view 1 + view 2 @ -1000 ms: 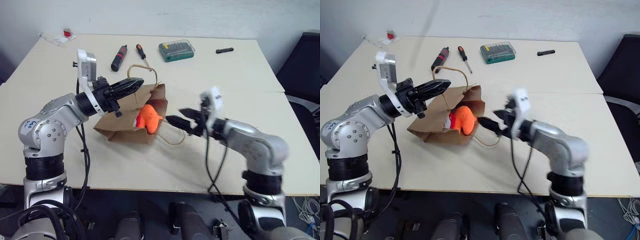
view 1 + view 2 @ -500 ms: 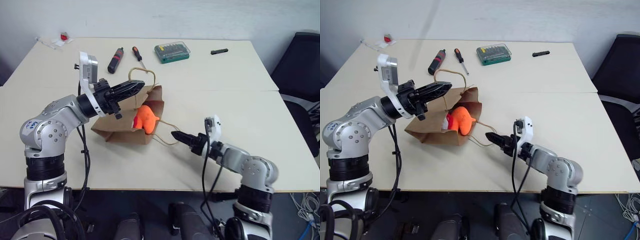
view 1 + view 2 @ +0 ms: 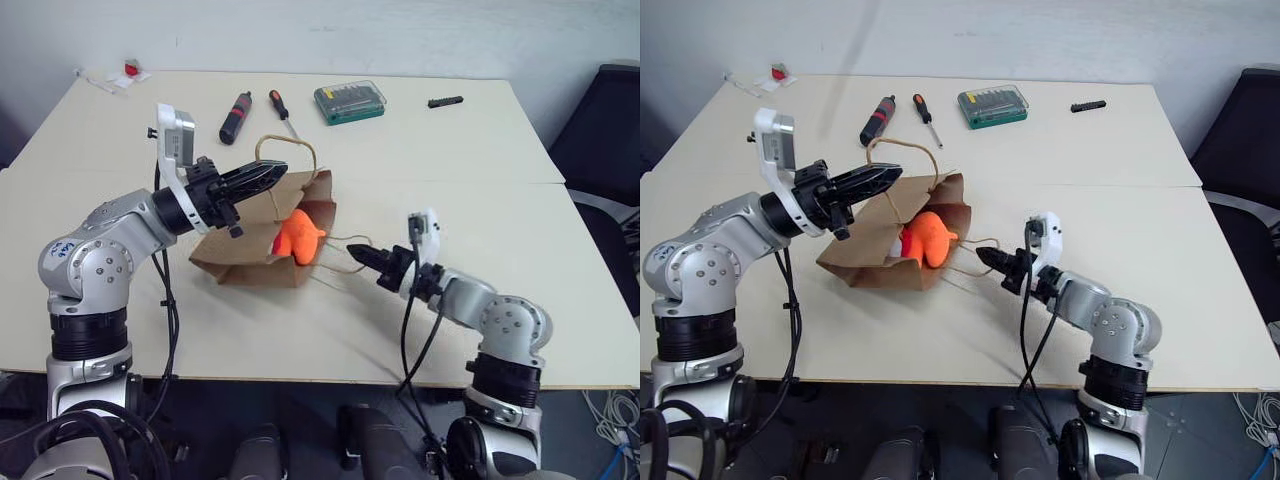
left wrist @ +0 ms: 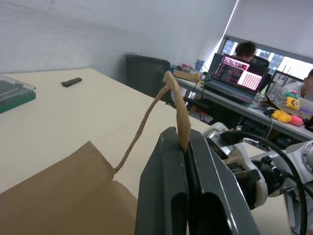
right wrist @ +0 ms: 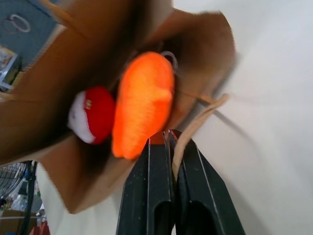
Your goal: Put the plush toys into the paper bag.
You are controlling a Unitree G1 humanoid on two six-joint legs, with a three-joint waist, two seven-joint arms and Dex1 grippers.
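The brown paper bag [image 3: 245,262] lies on its side on the table, mouth open toward my right arm. The orange plush toy [image 3: 297,238] sits in the mouth, partly poking out. The red and white one [image 5: 95,115] lies just behind it inside the bag. My left gripper [image 3: 278,170] is shut on the upper cord handle [image 4: 156,105] and holds that side of the mouth up. My right gripper [image 3: 358,253] is low over the table, right of the mouth. It is shut on the lower cord handle [image 5: 198,120], just short of the orange toy.
At the table's far side lie a black and red tool [image 3: 238,106], an orange-handled screwdriver [image 3: 281,105], a green bit case [image 3: 350,100] and a small black bar [image 3: 446,101]. A small red and white item [image 3: 128,72] sits at the far left corner. A black chair [image 3: 610,130] stands right.
My right gripper has gone from open to shut, closing on the bag's lower handle beside the orange toy, and its wrist has rolled. The left gripper still holds the upper handle.
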